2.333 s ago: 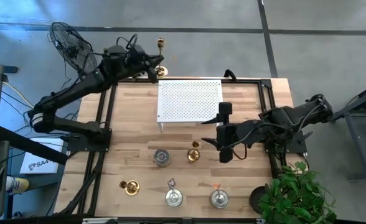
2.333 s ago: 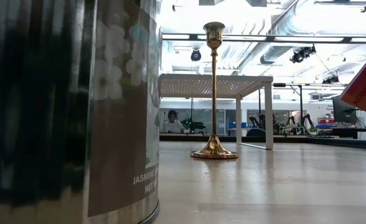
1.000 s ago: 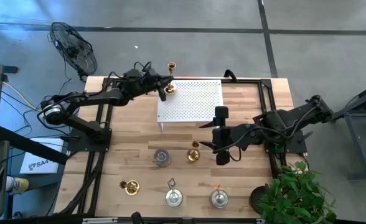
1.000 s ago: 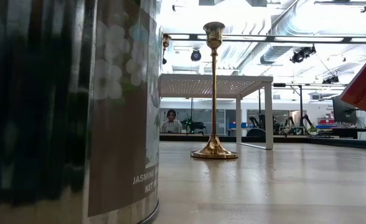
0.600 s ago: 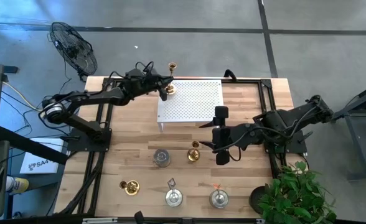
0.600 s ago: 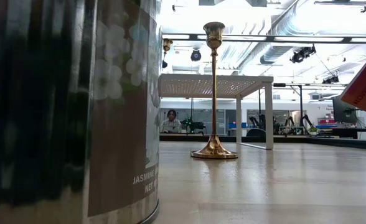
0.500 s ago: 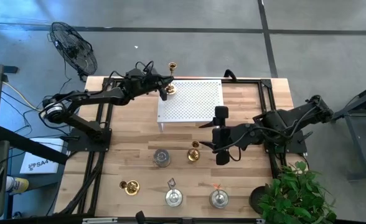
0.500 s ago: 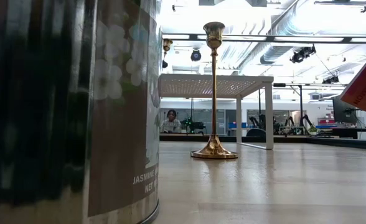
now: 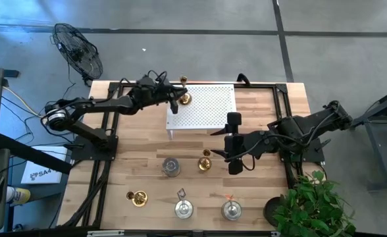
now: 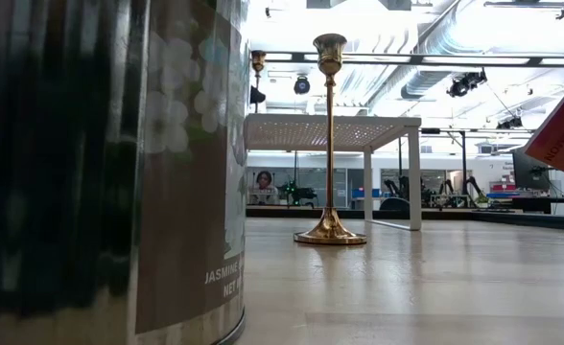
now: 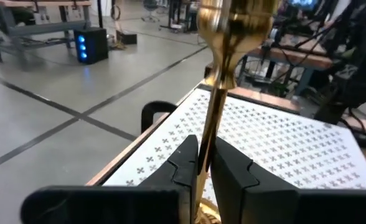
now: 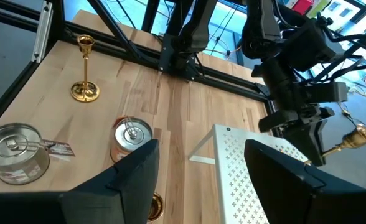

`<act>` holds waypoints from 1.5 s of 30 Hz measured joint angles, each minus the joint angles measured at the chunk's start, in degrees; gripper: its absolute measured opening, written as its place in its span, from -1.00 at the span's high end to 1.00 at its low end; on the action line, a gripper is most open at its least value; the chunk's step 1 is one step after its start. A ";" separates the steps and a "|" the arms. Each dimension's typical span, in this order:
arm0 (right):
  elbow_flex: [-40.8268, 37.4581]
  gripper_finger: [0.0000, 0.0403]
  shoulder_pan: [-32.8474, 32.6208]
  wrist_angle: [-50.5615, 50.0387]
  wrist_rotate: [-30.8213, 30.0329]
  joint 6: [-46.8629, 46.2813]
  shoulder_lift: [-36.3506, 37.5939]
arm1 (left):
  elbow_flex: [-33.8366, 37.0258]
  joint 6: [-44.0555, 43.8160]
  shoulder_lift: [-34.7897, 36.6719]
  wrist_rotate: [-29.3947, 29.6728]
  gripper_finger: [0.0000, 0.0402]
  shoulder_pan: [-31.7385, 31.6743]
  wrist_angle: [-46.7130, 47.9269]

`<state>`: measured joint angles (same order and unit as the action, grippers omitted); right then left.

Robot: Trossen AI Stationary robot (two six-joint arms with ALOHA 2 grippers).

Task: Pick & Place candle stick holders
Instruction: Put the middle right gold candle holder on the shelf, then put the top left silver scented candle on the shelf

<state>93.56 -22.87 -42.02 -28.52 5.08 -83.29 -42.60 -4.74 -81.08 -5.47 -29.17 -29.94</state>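
A gold candle stick holder (image 9: 183, 97) with a slim stem stands upright over the far-left corner of the white perforated rack (image 9: 206, 108), with my left gripper (image 11: 203, 155) shut on it; the low view shows its cup (image 10: 257, 60) above the rack top. My right gripper (image 9: 221, 145) hovers open near the table's middle, nothing between its fingers. On the table stand two more gold holders (image 9: 205, 161) (image 9: 138, 197) and three squat silvery ones (image 9: 170, 166) (image 9: 183, 209) (image 9: 231, 209). My left gripper pinches the gold holder's slim stem (image 11: 206, 140) between its two fingers, around the middle of the stem, well above the round base (image 11: 205, 214). The fingers come nearly level from the table's left, across the stem. The holder stands upright. Whether its base touches the rack, I cannot tell.
A large labelled tin (image 10: 109, 172) fills the left of the low view, beside a tall gold holder (image 10: 329, 144). A fan (image 9: 78, 49) stands off the far-left corner and a green plant (image 9: 312, 204) at the near right.
My left gripper has carried the gold holder a little toward the table's right and near edges and down, from beyond the rack's far-left corner to over it. The holder has stayed upright.
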 joint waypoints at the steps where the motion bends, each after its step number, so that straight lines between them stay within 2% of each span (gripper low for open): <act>1: 0.00 -0.15 -0.01 0.00 0.08 0.02 0.00 | -0.03 0.01 0.00 0.28 0.85 0.09 0.78; 7: 0.00 -0.15 -0.01 0.00 0.60 -0.06 0.00 | 0.04 0.36 -0.02 -0.14 0.89 0.05 0.78; 15: 0.00 -0.15 0.01 -0.02 0.51 -0.11 0.00 | 0.59 -0.06 0.87 -0.10 0.81 0.05 2.83; 23: 0.00 -0.15 -0.01 -0.04 0.47 -0.13 0.00 | 0.41 -0.01 3.86 1.35 0.80 -0.02 3.71; 31: 0.00 -0.15 -0.01 -0.07 0.43 -0.15 0.00 | 0.30 -0.01 6.68 0.43 0.79 -0.02 5.25; 40: 0.00 -0.15 -0.01 -0.07 0.03 -0.15 0.00 | 0.24 0.18 9.67 0.50 0.79 -0.04 10.82; 45: 0.00 -0.14 0.02 -0.07 0.12 -0.16 0.00 | 0.21 -0.05 15.27 0.50 0.79 -0.04 15.69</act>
<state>93.56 -22.85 -42.09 -28.40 4.92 -83.29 -42.39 -4.79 -65.80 -4.97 -29.21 -14.25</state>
